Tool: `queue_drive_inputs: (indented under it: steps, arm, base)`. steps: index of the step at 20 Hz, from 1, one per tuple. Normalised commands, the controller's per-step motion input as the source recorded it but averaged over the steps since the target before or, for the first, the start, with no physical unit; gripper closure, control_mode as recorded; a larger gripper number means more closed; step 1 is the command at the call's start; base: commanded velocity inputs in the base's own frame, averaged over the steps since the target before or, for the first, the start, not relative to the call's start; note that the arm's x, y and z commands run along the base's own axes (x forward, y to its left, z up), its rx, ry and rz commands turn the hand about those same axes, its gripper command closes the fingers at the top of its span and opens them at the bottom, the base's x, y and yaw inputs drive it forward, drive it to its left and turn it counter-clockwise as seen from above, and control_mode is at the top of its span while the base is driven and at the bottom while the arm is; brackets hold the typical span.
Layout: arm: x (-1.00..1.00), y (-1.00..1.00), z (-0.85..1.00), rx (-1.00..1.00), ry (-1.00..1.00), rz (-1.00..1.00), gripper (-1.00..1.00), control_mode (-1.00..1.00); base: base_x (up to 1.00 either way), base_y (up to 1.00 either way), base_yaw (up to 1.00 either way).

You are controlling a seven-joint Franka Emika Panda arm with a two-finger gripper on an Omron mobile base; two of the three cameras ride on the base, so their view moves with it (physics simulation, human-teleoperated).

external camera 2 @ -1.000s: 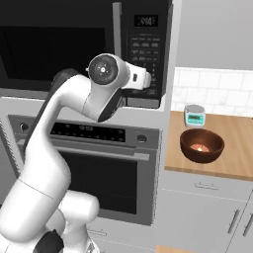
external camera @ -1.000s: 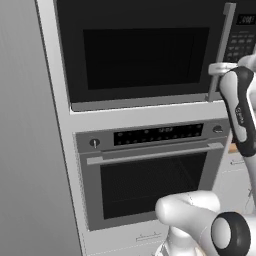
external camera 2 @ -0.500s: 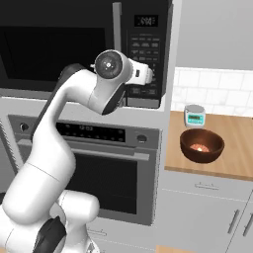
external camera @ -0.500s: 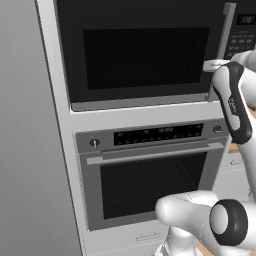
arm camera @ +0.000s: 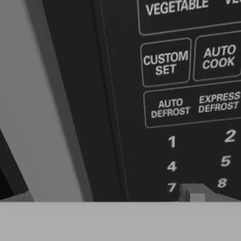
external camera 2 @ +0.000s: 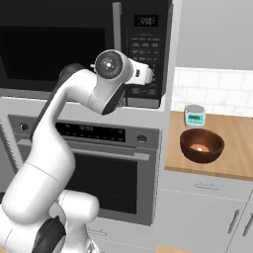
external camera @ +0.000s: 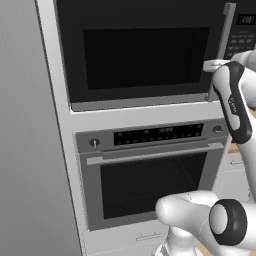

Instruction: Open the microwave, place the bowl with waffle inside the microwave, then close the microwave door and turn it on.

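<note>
On wooden counter (external camera 2: 232, 148), brown bowl (external camera 2: 201, 145) holding waffle (external camera 2: 199, 147)

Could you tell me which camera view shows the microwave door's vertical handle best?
The left base view: the handle shows along the closed door's edge. The right base view catches its upper part above the arm; the hand view shows a close grey strip of it.

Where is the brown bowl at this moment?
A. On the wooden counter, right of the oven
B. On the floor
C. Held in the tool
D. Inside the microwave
A: the brown bowl sits on the wooden counter, right of the oven, while the microwave door is shut.
</note>
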Motion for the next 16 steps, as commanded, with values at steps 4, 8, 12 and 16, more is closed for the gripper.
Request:
queue_drive_inputs:
  steps: [4,8,12,16]
  arm:
    - [0.03,0.00,0.00,0.00,0.00,0.00,1.00,-1.00]
    - [-0.12,0.00,0.00,0.00,0.00,0.00,1.00,-1.00]
    - [-0.50,0.00,0.00,0.00,0.00,0.04,1.00,-1.00]
    - [-0.87,0.08,0.00,0.00,-0.01,0.08,1.00,-1.00]
  base:
    - [0.00,0.00,0.00]
    - [0.00,0.00,0.00]
    - [0.00,0.00,0.00]
    - [0.00,0.00,0.00]
